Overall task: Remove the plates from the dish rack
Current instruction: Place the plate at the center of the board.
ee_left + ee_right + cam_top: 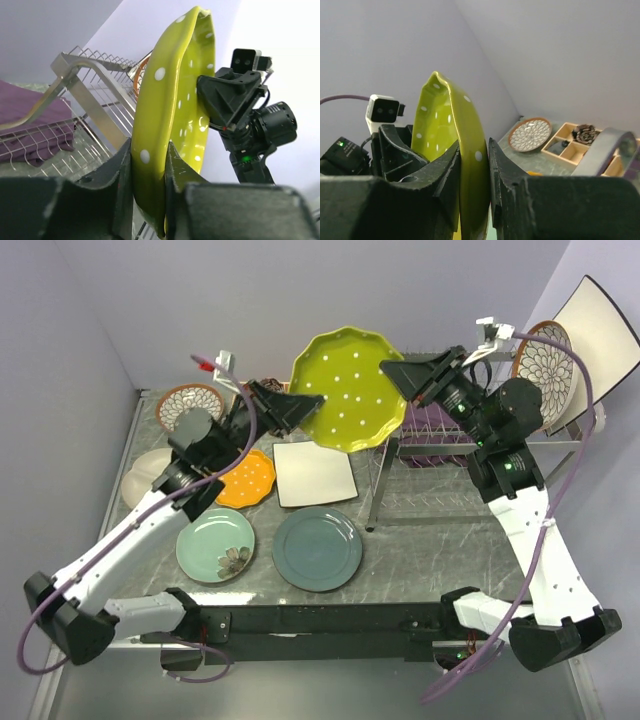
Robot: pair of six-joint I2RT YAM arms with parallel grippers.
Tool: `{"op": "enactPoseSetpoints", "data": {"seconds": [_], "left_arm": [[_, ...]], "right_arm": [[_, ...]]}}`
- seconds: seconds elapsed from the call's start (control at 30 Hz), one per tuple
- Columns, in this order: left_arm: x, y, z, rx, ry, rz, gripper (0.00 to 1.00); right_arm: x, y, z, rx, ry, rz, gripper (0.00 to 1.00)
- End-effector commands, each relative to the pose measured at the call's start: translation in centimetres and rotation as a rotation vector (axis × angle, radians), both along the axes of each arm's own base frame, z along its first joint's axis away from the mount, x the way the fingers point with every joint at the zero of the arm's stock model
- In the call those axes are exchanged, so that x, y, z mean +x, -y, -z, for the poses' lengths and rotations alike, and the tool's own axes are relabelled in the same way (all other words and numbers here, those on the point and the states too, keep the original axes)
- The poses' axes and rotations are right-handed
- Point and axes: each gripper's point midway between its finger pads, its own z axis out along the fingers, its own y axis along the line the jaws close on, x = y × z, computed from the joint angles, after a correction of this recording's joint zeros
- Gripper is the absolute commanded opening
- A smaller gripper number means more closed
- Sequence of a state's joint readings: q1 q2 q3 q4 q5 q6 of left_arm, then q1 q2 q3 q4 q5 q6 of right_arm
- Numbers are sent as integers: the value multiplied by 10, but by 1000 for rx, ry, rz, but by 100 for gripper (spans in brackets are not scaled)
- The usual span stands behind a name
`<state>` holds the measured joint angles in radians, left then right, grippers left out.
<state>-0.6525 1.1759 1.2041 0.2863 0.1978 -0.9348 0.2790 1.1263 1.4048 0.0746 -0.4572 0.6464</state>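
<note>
1. Both pairs of my fingers are clamped on the yellow-green plate (348,390). It hangs on edge in the air, clear of the tabletop (400,560), at about 10 o'clock from the dish rack (440,495).
2. Seen from above, my left fingers (116,195) pinch the rim at 9 o'clock and my right fingers (507,185) pinch it at 2 o'clock. I read this as a handover from right to left.
3. Before the right lets go, I check the left bite. In the left wrist view the rim sits deep between the fingers, with glaze against both sides, which looks good enough to carry.
4. I open only the right fingers, slowly and straight apart, with the left arm motionless. The glaze is probably slick, and a rim pinch leaves most of the weight hanging to one side. I therefore expect the plate to try to pivot as the load shifts.
5. I draw the right arm off toward 3 o'clock, in the plane of the plate, so a finger does not drag the rim. I also mind the brown-rimmed plate (548,370) and the white square plate (600,330) standing in the rack.
6. The left then carries toward 7 o'clock, where the orange scalloped plate (250,478) and teal plate (317,548) lie. I tip the plate level only when it is low, and set it down without catching a neighbour's edge.
</note>
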Motion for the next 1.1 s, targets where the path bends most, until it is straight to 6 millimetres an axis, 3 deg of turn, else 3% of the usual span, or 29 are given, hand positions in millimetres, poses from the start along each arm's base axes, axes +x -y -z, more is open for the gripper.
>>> {"op": "enactPoseSetpoints", "data": {"seconds": [0.0,0.03,0.13,0.4,0.5,0.63,0.73,0.77,0.8,0.83,0.87,0.9,0.93,1.0,1.03,1.07], "left_arm": [[-11,-26,5,16,4,-76,1],[-14,-28,6,11,-3,-73,1],[-27,-38,8,-18,-30,-53,1],[-51,-68,-5,-112,-28,6,1],[-51,-81,-7,-102,-41,-55,1],[-28,-110,9,-28,-119,-242,1],[-2,-134,33,60,-205,-391,1],[9,-147,45,76,-239,-445,1],[17,-152,57,89,-266,-465,1],[22,-157,65,85,-288,-475,1],[34,-173,86,88,-334,-519,1],[43,-177,95,81,-350,-516,1],[46,-176,105,70,-381,-477,1],[62,-196,143,63,-471,-503,1],[64,-198,149,48,-481,-485,1],[69,-213,172,43,-525,-524,1]], "right_arm": [[-36,9,-51,59,225,3,4],[-35,6,-45,54,216,-8,16],[-40,-1,-44,44,237,-46,31],[-34,-16,-37,32,202,-119,58],[-36,-17,-36,19,190,-120,67],[-42,-5,-42,13,182,-51,86],[-41,4,-30,-21,141,28,100],[-47,11,-25,-26,117,57,100],[-40,18,-9,-25,66,112,100],[-51,27,-10,-14,77,136,100],[-53,31,-3,-13,68,158,100],[-48,36,17,-16,32,193,100],[-60,43,16,2,51,204,100],[-63,45,38,-15,34,210,100],[-73,47,38,-9,50,204,100],[-77,47,44,-14,46,197,100]]}}
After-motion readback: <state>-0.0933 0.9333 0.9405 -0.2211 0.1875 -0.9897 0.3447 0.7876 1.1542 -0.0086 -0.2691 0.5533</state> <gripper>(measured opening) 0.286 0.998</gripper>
